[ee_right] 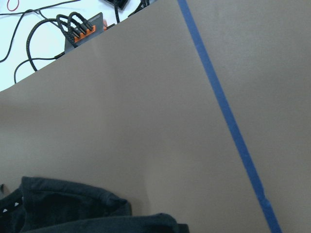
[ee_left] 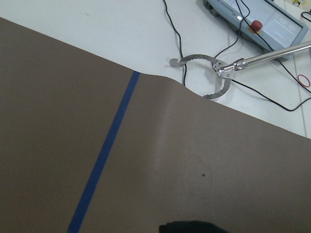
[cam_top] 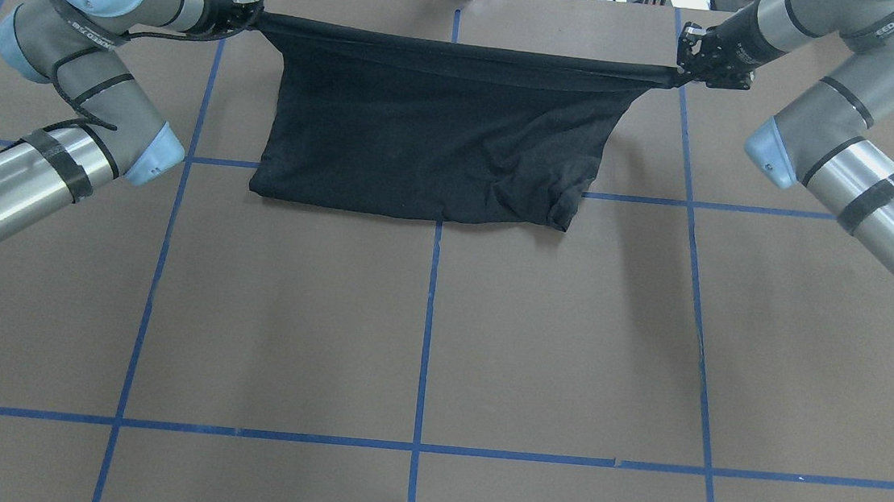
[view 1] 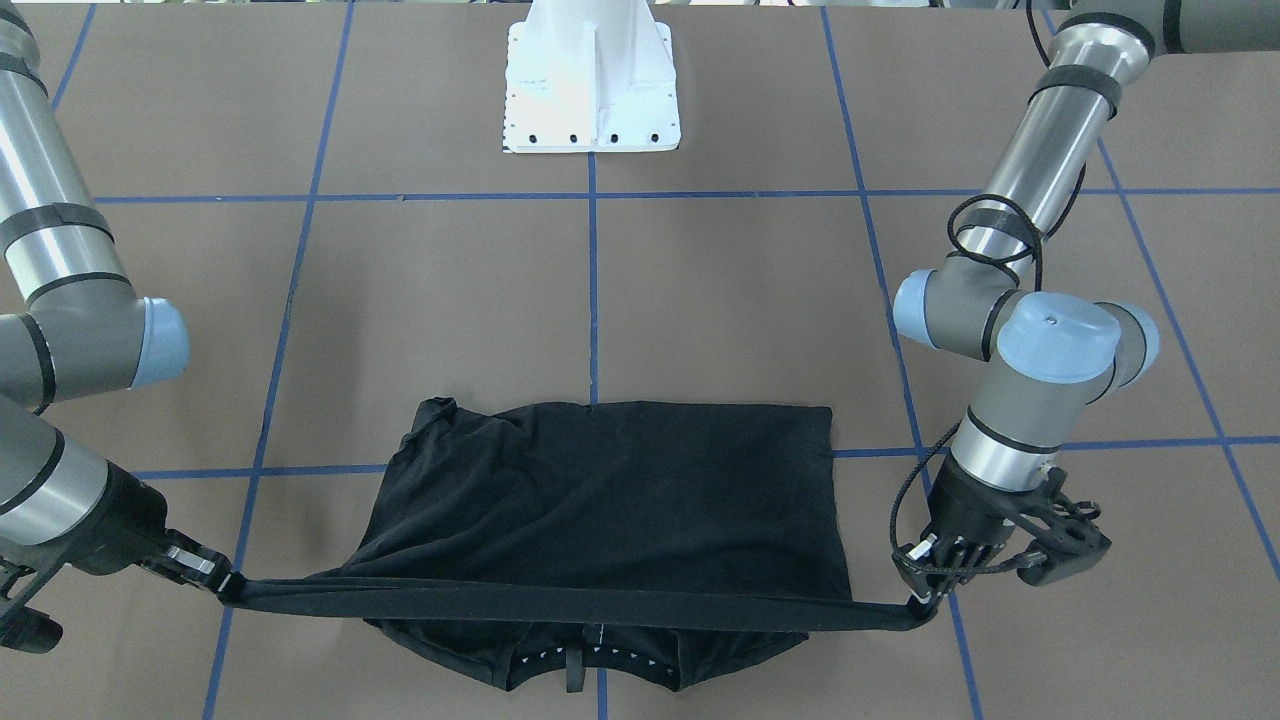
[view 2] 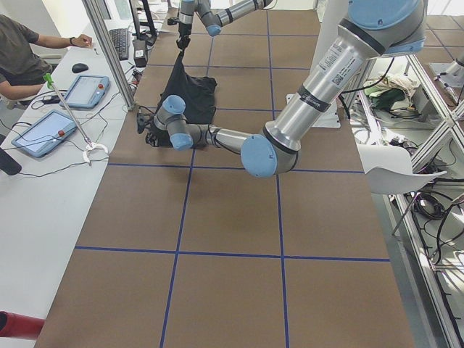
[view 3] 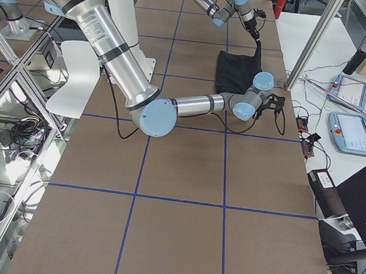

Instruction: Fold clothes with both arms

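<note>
A black T-shirt (cam_top: pixel 432 140) is stretched between both grippers at the table's far side. Its top edge is a taut band (view 1: pixel 600 605) held above the table. The rest drapes down onto the brown surface, bunched at one lower corner (cam_top: pixel 560 204). My left gripper (cam_top: pixel 253 16) is shut on one end of the band and my right gripper (cam_top: pixel 677 75) is shut on the other. In the front-facing view the left gripper (view 1: pixel 925 598) is at the right and the right gripper (view 1: pixel 225 583) at the left. Collar cloth (view 1: pixel 590 665) lies under the band. No graphic shows.
The white pedestal base (view 1: pixel 592 85) stands at the robot's side of the table, which is marked with blue tape lines (cam_top: pixel 428 322). Beyond the far edge is a white desk with tablets (view 2: pixel 87 90), cables (ee_right: pixel 73 29), a metal grabber tool (ee_left: pixel 214 80) and a seated person (view 2: pixel 22 58).
</note>
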`<state>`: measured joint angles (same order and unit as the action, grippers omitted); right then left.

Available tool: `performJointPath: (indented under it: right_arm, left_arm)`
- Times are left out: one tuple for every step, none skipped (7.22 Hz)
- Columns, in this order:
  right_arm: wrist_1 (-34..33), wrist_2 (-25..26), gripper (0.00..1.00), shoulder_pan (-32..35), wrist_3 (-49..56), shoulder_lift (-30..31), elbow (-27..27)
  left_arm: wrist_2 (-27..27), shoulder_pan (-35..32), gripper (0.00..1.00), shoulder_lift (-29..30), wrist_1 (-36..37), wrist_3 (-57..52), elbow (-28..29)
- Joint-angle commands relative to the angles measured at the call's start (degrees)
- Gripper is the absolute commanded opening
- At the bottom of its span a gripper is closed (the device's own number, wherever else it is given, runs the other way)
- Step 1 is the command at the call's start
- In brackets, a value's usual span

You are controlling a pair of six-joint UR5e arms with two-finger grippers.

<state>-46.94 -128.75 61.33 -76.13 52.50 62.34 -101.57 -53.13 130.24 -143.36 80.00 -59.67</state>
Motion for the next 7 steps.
performJointPath:
  right_arm:
    - [-0.08, -0.45, 0.00, -1.64, -3.91, -1.78, 1.11]
    - [-0.08, -0.27, 0.00, -2.43, -4.29, -2.57, 1.11]
    - [-0.08, -0.18, 0.00, -2.53, -4.29, -2.57, 1.03]
    - [-0.08, 0.34, 0.00, -3.14, -4.12, -2.49, 0.76]
    - [-0.08, 1.04, 0.00, -3.40, -4.20, -2.49, 0.67]
    - [-0.08, 1.05, 0.00, -3.41, -4.20, -2.49, 0.67]
    - [-0.08, 1.05, 0.00, -3.41, -4.20, -2.40, 0.67]
  left_arm:
    - [-0.12, 1.89, 0.00, 0.89, -0.16, 4.19, -0.62]
    - [-0.12, 3.03, 0.00, 1.07, -0.25, 6.63, -0.71]
    - [-0.03, 3.56, 0.00, 1.07, -0.25, 7.79, -0.63]
    - [0.06, 3.91, 0.00, 1.07, -0.34, 7.97, -0.54]
    - [0.14, 4.09, 0.00, 0.90, -0.34, 7.89, -0.54]
    - [0.23, 4.09, 0.00, 0.81, -0.34, 7.89, -0.36]
    - [0.23, 4.09, 0.00, 0.81, -0.34, 7.89, -0.36]
